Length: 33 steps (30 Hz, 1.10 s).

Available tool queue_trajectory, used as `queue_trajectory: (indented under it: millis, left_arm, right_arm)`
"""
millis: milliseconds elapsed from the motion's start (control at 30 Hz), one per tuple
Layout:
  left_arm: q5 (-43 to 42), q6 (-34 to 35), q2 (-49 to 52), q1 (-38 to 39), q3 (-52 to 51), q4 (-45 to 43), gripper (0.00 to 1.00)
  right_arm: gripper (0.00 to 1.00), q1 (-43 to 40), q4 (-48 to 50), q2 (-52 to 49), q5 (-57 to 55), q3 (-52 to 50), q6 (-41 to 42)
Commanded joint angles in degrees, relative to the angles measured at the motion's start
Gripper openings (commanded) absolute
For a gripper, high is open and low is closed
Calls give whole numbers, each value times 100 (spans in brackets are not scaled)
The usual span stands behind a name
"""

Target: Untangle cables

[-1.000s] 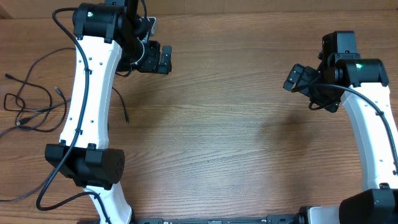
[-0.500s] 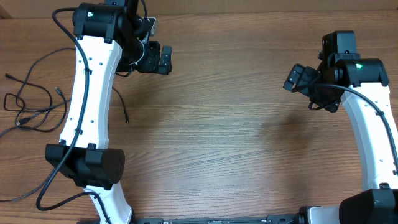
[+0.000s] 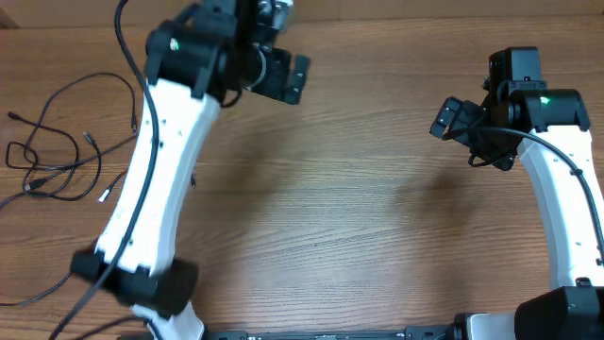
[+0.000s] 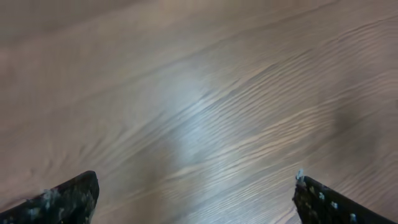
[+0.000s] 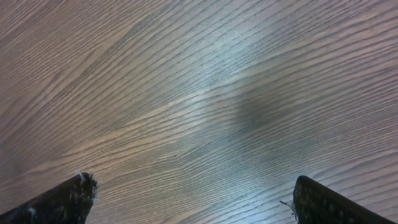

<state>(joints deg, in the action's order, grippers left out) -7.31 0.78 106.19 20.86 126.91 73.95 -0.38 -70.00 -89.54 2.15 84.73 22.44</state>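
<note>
The cables [image 3: 44,167] lie in loose black loops at the left side of the table, and one silver-white tip [image 3: 104,195] shows beside my left arm. My left gripper [image 3: 283,76] hangs open near the table's far edge, well to the right of the cables and apart from them. The left wrist view is blurred: the left gripper [image 4: 196,193] has only bare wood between its fingers. My right gripper [image 3: 451,118] stands open on the right side, far from the cables. In its wrist view the right gripper [image 5: 196,199] also holds nothing.
The left arm's white links [image 3: 151,179] stretch diagonally next to the cables, with a thick black arm wire [image 3: 127,38] arching above. The right arm [image 3: 566,189] runs along the right edge. Bare wooden tabletop [image 3: 340,198] lies between the arms.
My left arm has swung, carrying its gripper right and slightly toward the far edge; the silver-white cable tip now shows beside it. The right arm has not moved.
</note>
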Motion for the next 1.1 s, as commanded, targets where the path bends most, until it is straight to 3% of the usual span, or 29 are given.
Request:
queue_trajectory:
  millis: [0,467,733,867,1067]
  left_arm:
    - [505,-363,-739,380,-745,-468,100]
    - [575,540,-3034,459,-5298,-3654,100]
    - [529,1937,-4332,-229,-6940,-4634,100]
    - [271,2004,-4992,-623,-7785,-5077,100]
    - [234,1998,-6312,-684,-9390,-6463,100]
  right_arm:
    - [100,-22,28,4,11,-31,-39]
    - [100,-22,28,4,11,-31,-39]
    - [100,-22,26,4,11,-31,-39]
    - [100,-22,26,4,11,-31,-39]
    - [100,-22,28,4,11,-31,-39]
